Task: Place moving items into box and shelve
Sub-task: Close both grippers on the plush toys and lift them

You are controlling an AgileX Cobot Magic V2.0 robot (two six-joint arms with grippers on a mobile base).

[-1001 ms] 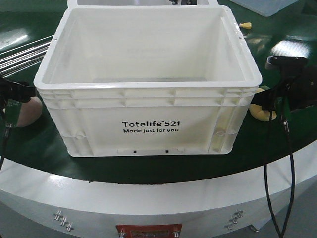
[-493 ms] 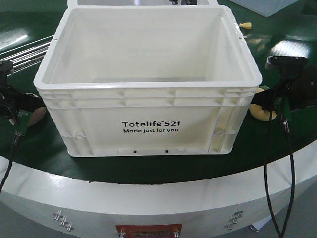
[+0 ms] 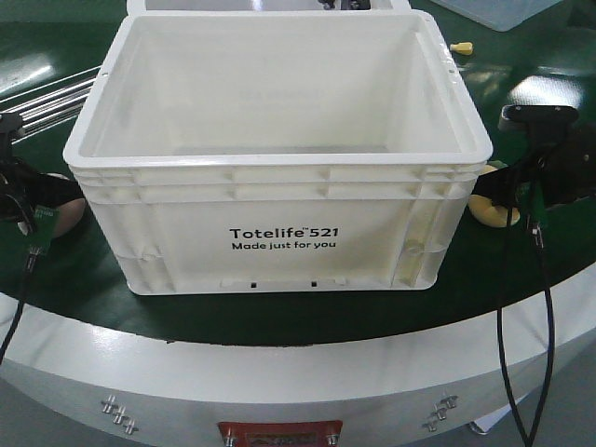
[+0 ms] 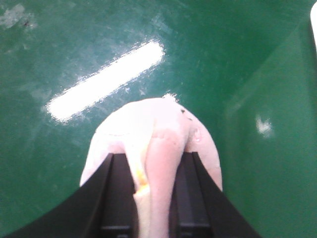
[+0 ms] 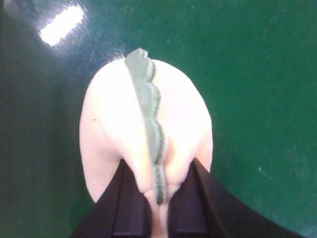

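Front view: the box (image 3: 279, 173) stands mid-way across the green table (image 3: 307, 312), print side toward the camera. The left gripper (image 3: 37, 197) is at the box's left wall. The pinkish plush toy (image 3: 63, 216) sits between it and the wall, mostly hidden. The right gripper (image 3: 489, 186) is at the box's right front corner, with the yellow plush toy (image 3: 494, 214) just beside that corner under the fingers. Both toys are outside the box.

Against 1.0 s ago, the left gripper sits lower and nearer the box wall, and less of the pinkish toy shows. The right side is unchanged.

Left wrist view: the left gripper (image 4: 151, 198) is clenched on the pinkish plush toy (image 4: 153, 134), with a black finger (image 4: 119, 193) on either flank and fabric bulging between them. Whether it rests on the table cannot be told.

Right wrist view: the right gripper (image 5: 157, 208) is clamped on the yellow plush toy (image 5: 111, 124), which looks pale here. Its green scalloped leaf (image 5: 151, 124) runs down between the fingers (image 5: 131, 208).
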